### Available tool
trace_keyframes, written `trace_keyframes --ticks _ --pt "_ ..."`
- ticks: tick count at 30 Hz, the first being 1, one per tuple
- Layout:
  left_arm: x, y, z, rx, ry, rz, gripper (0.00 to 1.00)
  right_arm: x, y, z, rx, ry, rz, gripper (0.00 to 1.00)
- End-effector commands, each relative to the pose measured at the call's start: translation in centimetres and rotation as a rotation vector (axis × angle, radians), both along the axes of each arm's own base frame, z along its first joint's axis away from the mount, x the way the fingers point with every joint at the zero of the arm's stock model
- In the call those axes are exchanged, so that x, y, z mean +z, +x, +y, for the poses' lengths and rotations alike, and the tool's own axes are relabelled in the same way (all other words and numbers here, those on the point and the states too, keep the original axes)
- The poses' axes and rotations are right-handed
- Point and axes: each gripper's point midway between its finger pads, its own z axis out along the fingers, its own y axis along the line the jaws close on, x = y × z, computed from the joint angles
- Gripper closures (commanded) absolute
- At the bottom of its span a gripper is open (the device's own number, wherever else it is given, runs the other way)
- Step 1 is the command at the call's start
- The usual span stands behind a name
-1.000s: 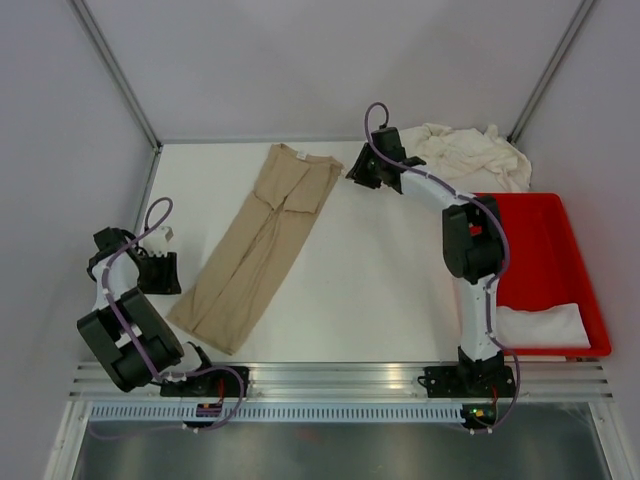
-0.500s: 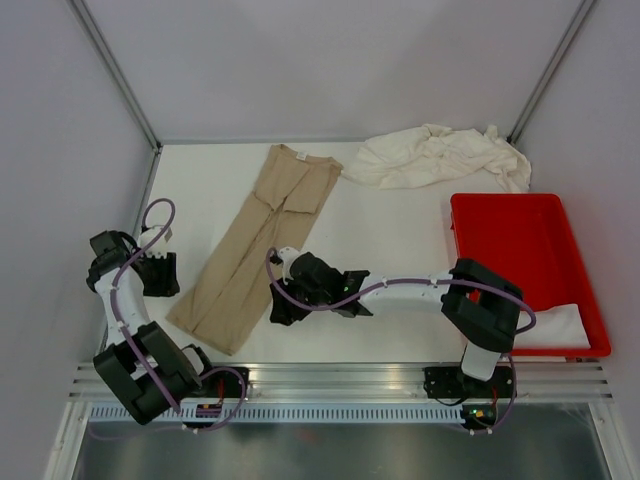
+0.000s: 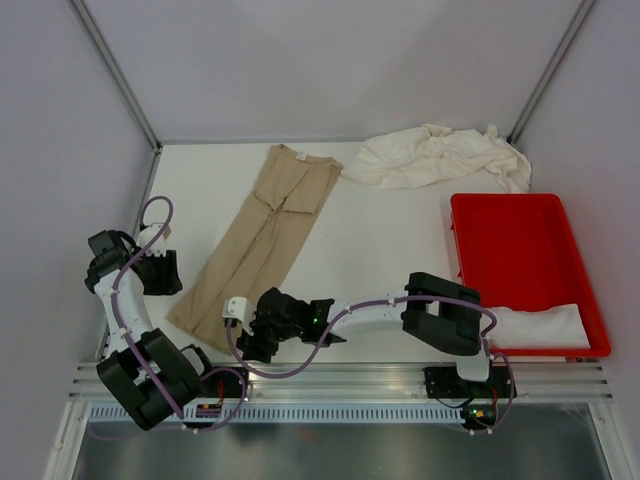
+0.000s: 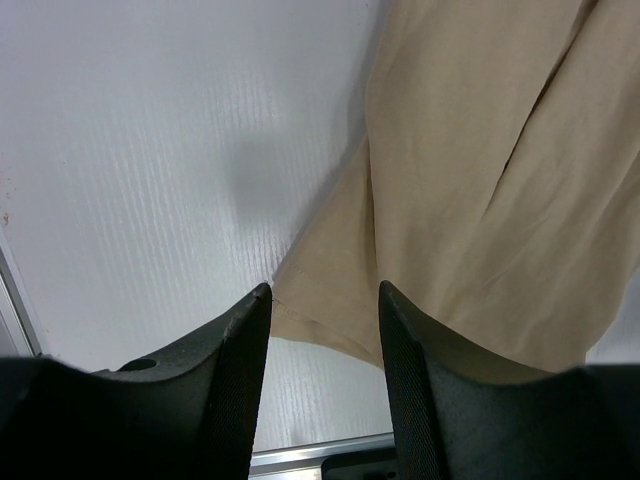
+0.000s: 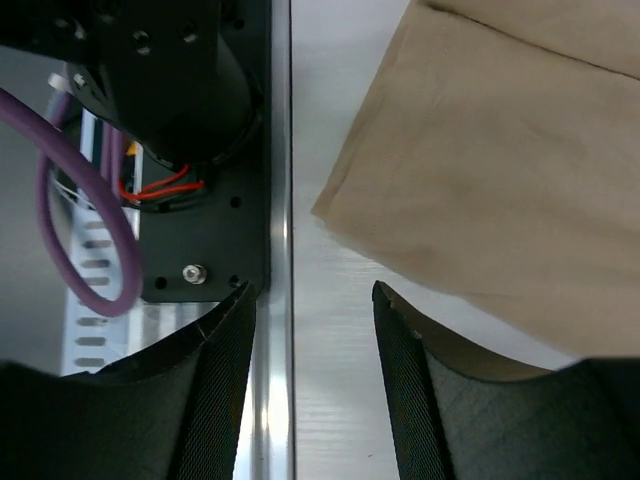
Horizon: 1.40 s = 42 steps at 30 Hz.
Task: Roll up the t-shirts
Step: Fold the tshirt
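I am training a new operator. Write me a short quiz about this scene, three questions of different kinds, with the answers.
1. True or false: the tan t-shirt lies on the table, outside the red tray.
2. Where is the crumpled cream-white t-shirt? A) at the far right corner of the table B) in the red tray C) on the tan t-shirt
3. Are the left gripper and the right gripper open or shut?
Key: 1 true; 2 A; 3 both open, holding nothing.
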Motion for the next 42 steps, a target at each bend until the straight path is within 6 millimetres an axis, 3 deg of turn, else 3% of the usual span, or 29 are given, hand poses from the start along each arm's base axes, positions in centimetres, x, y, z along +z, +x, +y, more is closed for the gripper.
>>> trace_keyframes --ticks 1,10,16,17,21,25,33,37,39,40,42 --pt "1.1 1.0 -0.3 0.011 -0.035 -0.034 0.47 2.5 0.9 3.4 0.094 0.140 -0.160 0.43" --pt "0.6 0.8 -0.3 0.003 -0.038 -0.017 0.47 0.2 1.2 5.1 0.099 0.091 -0.247 0.43" --pt "0.5 0.8 -0.5 -0.010 -0.043 -0.018 0.47 -4.0 2.6 5.6 0.058 -0.082 -0.240 0.45" --pt "0.6 0.8 -0.4 -0.009 -0.038 -0.019 0.47 -5.1 2.6 5.0 0.058 -0.127 -0.231 0.45" --pt "0.9 1.0 0.0 -0.006 -0.021 -0.025 0.47 -6.3 2.4 3.5 0.038 -0.169 -0.209 0.53" --pt "1.0 1.0 -0.2 -0.003 -0.028 -0.024 0.47 -6.1 2.1 2.2 0.016 -0.158 -0.187 0.73" --pt "1.1 1.0 -0.5 -0.017 -0.036 -0.034 0.47 -5.7 2.9 -0.7 -0.039 -0.149 -0.142 0.96" --pt "1.4 1.0 -0.8 -0.026 -0.055 -0.038 0.47 -4.6 3.3 -2.3 -0.064 -0.139 -0.126 0.99" --pt "1.6 0.9 -1.3 -0.042 -0.069 -0.043 0.47 -5.2 3.2 -4.2 -0.073 -0.164 -0.111 0.99" --pt "1.6 1.0 -1.8 -0.061 -0.086 -0.051 0.47 -4.0 3.2 -4.7 -0.079 -0.147 -0.111 0.99" --pt "1.7 0.8 -2.6 -0.087 -0.103 -0.052 0.47 -5.2 3.2 -7.5 -0.101 -0.194 -0.098 0.99"
